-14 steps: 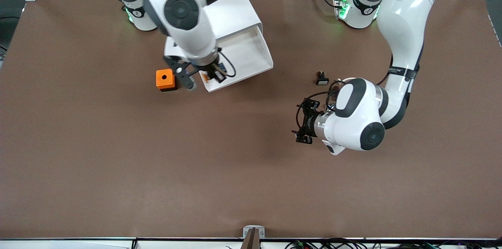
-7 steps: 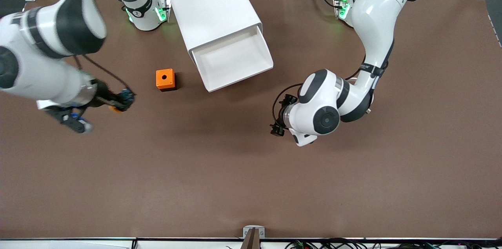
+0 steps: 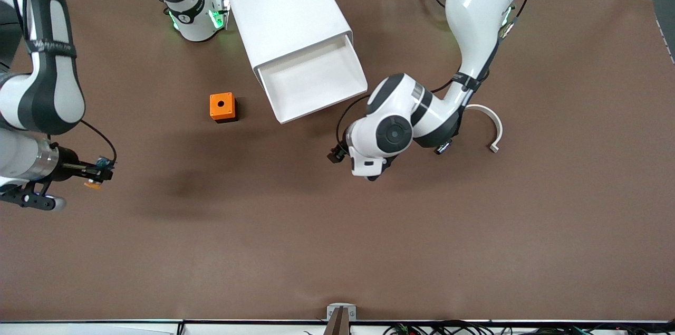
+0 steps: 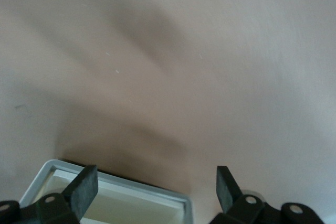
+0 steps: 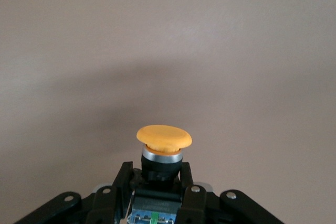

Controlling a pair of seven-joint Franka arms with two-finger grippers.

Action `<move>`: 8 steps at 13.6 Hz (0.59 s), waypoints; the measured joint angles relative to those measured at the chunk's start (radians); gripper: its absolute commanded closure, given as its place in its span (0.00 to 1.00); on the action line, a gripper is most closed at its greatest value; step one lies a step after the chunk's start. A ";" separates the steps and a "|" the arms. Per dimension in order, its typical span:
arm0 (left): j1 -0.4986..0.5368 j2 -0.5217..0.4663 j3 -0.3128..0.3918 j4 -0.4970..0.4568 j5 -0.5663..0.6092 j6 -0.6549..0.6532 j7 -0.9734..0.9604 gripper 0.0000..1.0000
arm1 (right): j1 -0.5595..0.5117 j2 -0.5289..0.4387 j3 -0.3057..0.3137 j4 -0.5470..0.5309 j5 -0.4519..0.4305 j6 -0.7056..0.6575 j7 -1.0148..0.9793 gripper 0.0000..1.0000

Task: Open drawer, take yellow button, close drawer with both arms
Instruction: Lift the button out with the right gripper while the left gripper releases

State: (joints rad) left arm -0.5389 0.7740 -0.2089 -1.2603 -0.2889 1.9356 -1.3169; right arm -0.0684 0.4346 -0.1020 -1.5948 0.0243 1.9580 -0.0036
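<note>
Clearly we see the right tool (image 3: 95,175) clenched on the button (image 5: 164,148), its smooth domed orange cap pointing outward over bare brown tabletop (image 3: 337,240) at the right arm's end. The drawer (image 3: 315,82), a shallow matte white tray, stands pulled out of the boxy white cabinet (image 3: 285,8). Our left tool (image 4: 155,195) hangs released just over the drawer's front corner, elbow bent. A glossy orange cube (image 3: 222,107) sits beside the drawer.

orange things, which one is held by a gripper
The tiny orange-capped push-button, clamped in the right gripper over bare table. The orange cube with a round hole sits untouched on the table beside the open white drawer.
</note>
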 measured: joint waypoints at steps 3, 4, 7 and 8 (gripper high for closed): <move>-0.018 0.000 0.000 0.000 0.001 0.001 0.112 0.01 | -0.051 0.079 0.001 -0.002 0.000 0.129 -0.119 1.00; -0.021 0.000 0.000 0.000 0.003 0.001 0.129 0.01 | -0.062 0.108 0.002 -0.003 0.000 0.175 -0.143 1.00; -0.035 0.000 0.000 -0.002 0.021 0.001 0.149 0.01 | -0.082 0.199 0.003 -0.003 0.000 0.309 -0.182 1.00; -0.043 0.000 0.000 -0.002 0.042 0.001 0.149 0.01 | -0.085 0.224 0.003 -0.003 0.000 0.345 -0.185 1.00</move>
State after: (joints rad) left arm -0.5821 0.7743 -0.2087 -1.2622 -0.2470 1.9364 -1.1682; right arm -0.1530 0.6583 -0.0992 -1.5978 0.0241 2.3032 -0.1888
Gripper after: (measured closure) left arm 0.004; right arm 0.599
